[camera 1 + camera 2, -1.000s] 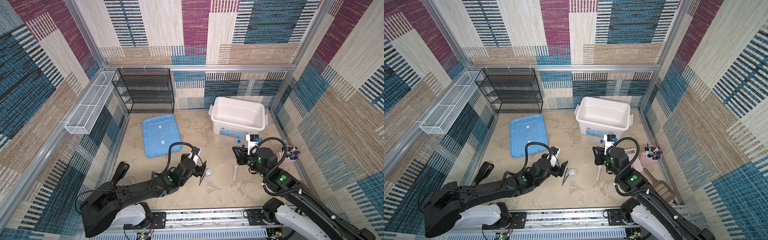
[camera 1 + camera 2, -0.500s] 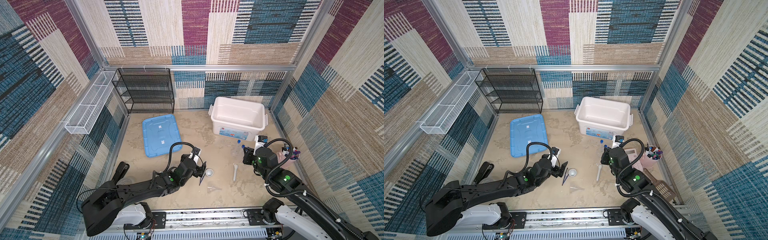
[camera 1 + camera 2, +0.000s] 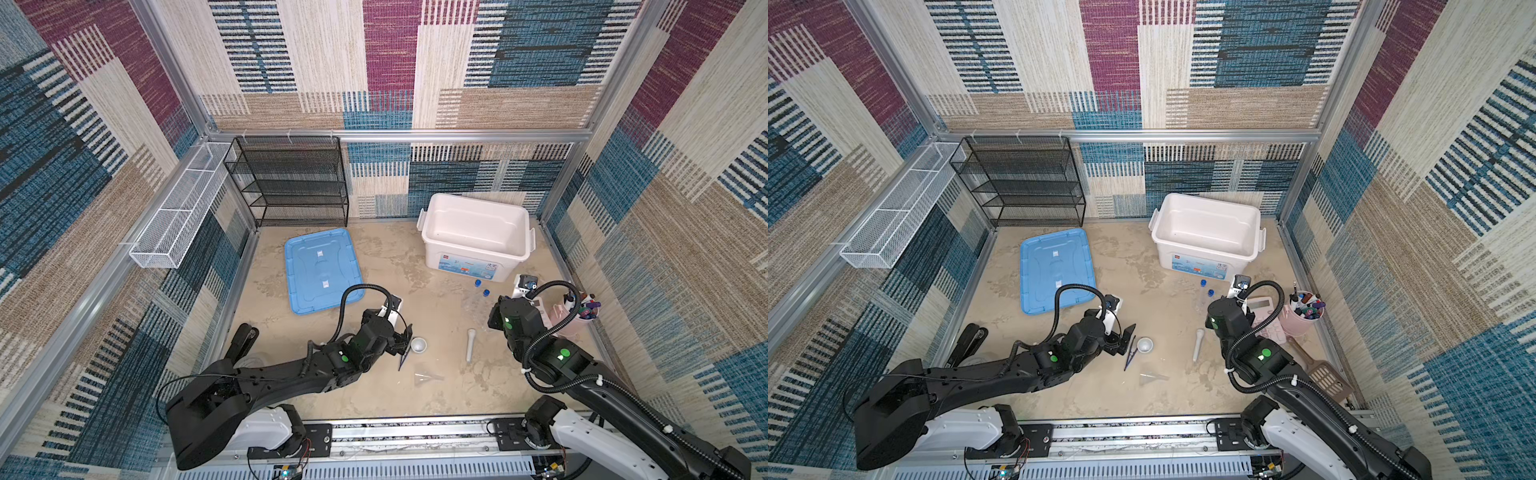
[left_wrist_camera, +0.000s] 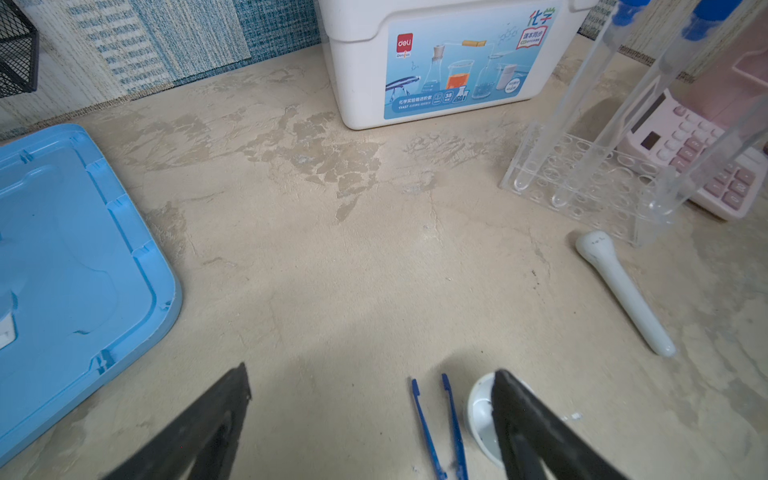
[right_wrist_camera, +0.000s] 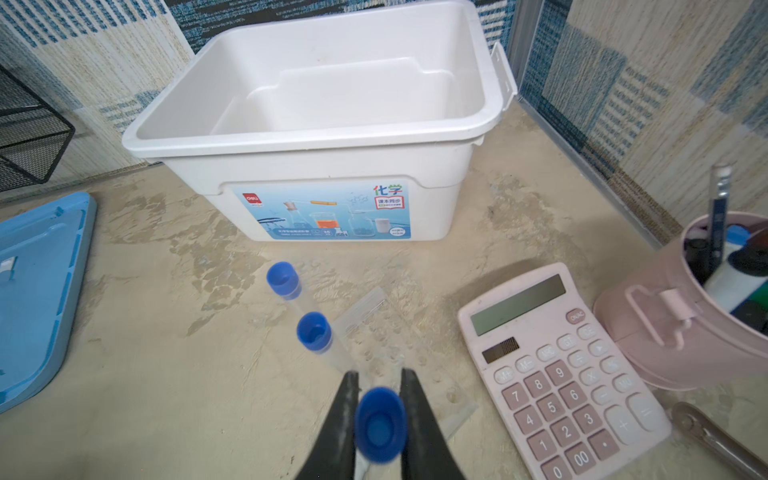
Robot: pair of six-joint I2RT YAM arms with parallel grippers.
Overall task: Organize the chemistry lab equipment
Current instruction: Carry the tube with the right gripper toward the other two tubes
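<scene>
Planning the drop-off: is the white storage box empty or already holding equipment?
Empty. In the right wrist view the white storage box shows bare floor, nothing inside.

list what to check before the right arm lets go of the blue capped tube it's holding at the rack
1. right gripper shut on the held tube, just under its blue cap: ok
2. held tube's bottom seated in a hole of the rack: cannot tell
3. other two tubes standing in the rack: ok
4. left gripper open and away from the rack, over the tweezers and small bowl: ok
5. gap between the rack and the calculator: cannot tell, they sit close together
6. white box open and empty: ok
</scene>
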